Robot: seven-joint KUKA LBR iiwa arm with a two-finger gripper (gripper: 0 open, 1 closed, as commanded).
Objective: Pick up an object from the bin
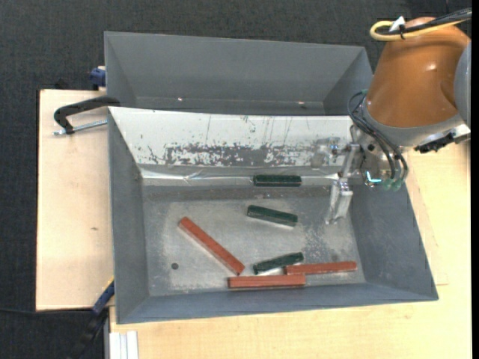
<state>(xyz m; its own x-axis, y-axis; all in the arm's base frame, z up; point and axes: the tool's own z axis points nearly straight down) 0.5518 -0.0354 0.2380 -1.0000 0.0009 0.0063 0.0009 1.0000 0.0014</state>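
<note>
- The gripper [340, 204] hangs at the right side of the grey metal bin [127, 223], close to the right wall, with its tip low over bare, speckled floor. Whether the pincer is spread or pressed together cannot be told.
- Above it, at the bin's far right corner, sits the arm's rounded orange cover [415, 73], with cables bunched at the wrist below it.
- The closest thing on the left is a short dark green flat bar [272, 216]. It lies slightly tilted in the middle of the floor, apart from the gripper, with bare floor between them.
- A second dark green bar [277, 179] lies level along the foot of the far wall, left of the gripper and farther back.
- Nearer than the gripper, a long red-brown bar [322, 268] lies almost level toward the near right corner.
- A third dark green bar [278, 262] lies slanted just left of that bar, their ends close together.
- Another long red-brown bar [266, 281] runs along the near wall, right under those two. Whether it touches them cannot be told.
- A slanted red-brown strip [211, 245] crosses the left half of the floor, its near end meeting the left end of that long red-brown bar.
</note>
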